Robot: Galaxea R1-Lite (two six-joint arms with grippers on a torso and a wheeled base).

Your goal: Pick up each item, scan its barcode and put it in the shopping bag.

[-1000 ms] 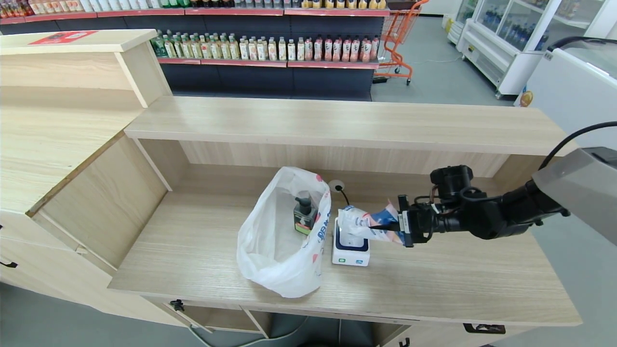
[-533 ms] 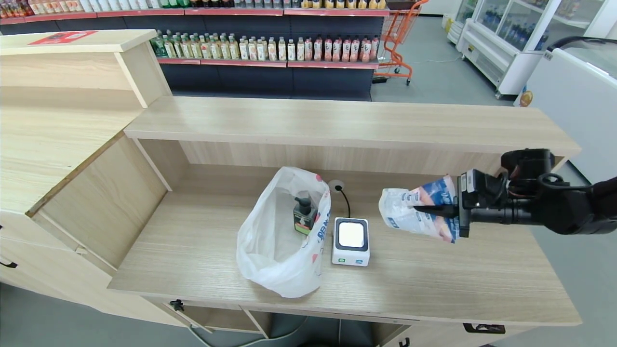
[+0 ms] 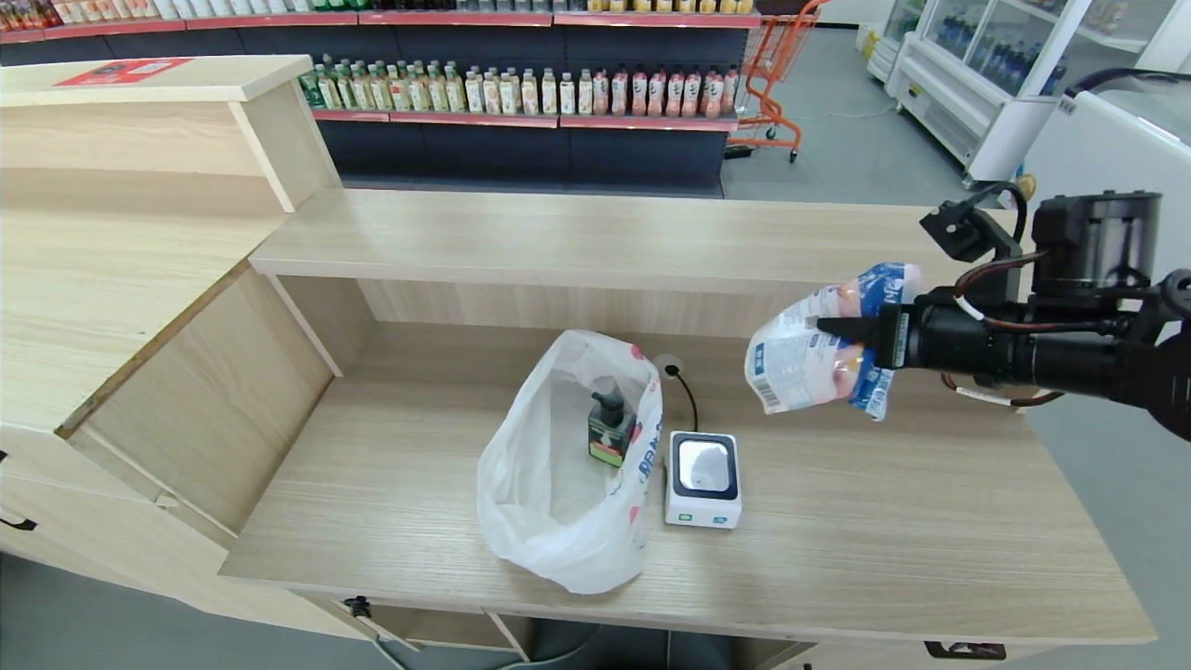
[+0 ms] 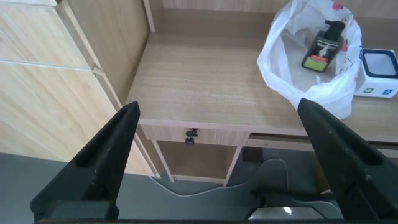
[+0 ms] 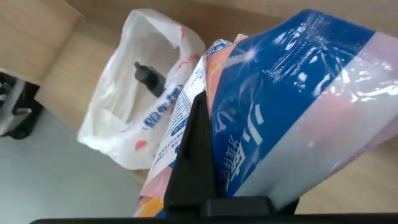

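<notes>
Lifted up and back toward the robot's right, the snack packet [image 3: 808,358] now hangs high above the desk [image 3: 865,549], well clear of the barcode scanner [image 3: 703,467] it was held over a second ago; the head camera has shifted slightly too. The right jaws are clamped on the packet's blue end, holding it out sideways in the air between the scanner and the raised back ledge. The left jaws stand wide apart and empty, well above the height of the desk's near edge.

By the look of it, the scanning pass is over and the bagging step is in hand. The next move calls for a swing leftward across the scanner to the open mouth of the shopping bag [image 3: 521,493], then a descent and release, keeping off the pump bottle [image 3: 610,430] already standing inside.

The packet is a soft, glossy film pouch, blue and white with pinkish patches, crinkled where it is pinched. A white printed panel sits at its free end. It will likely sag and fold when let go.
</notes>
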